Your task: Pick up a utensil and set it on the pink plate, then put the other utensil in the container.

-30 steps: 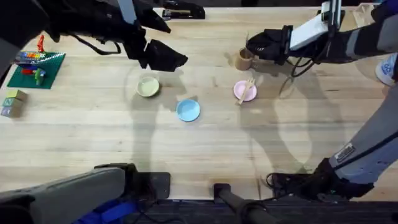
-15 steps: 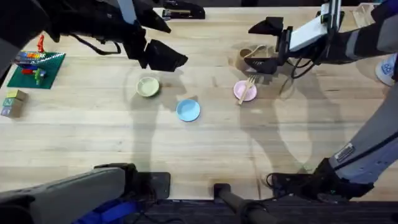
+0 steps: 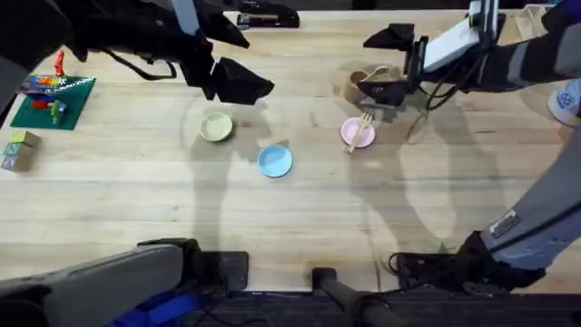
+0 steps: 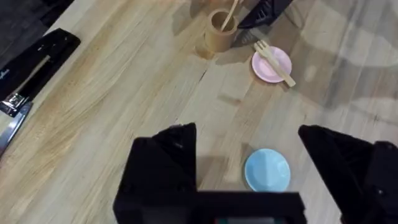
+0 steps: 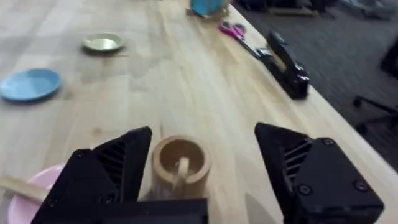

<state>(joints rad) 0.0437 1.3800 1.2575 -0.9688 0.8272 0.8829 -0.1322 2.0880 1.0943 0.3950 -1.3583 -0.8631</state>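
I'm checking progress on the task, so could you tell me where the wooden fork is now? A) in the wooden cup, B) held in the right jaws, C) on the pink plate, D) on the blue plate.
C: the fork lies across the pink plate, while the spoon stands in the cup.

fork (image 3: 359, 130) on pink plate (image 3: 350, 135), spoon (image 3: 371, 74) in cup (image 3: 355, 88)

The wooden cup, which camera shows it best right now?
The right wrist view: the wooden cup sits close, its rim and inside visible. The left wrist view shows it farther off with a handle sticking out; overhead it is partly covered by the right arm.
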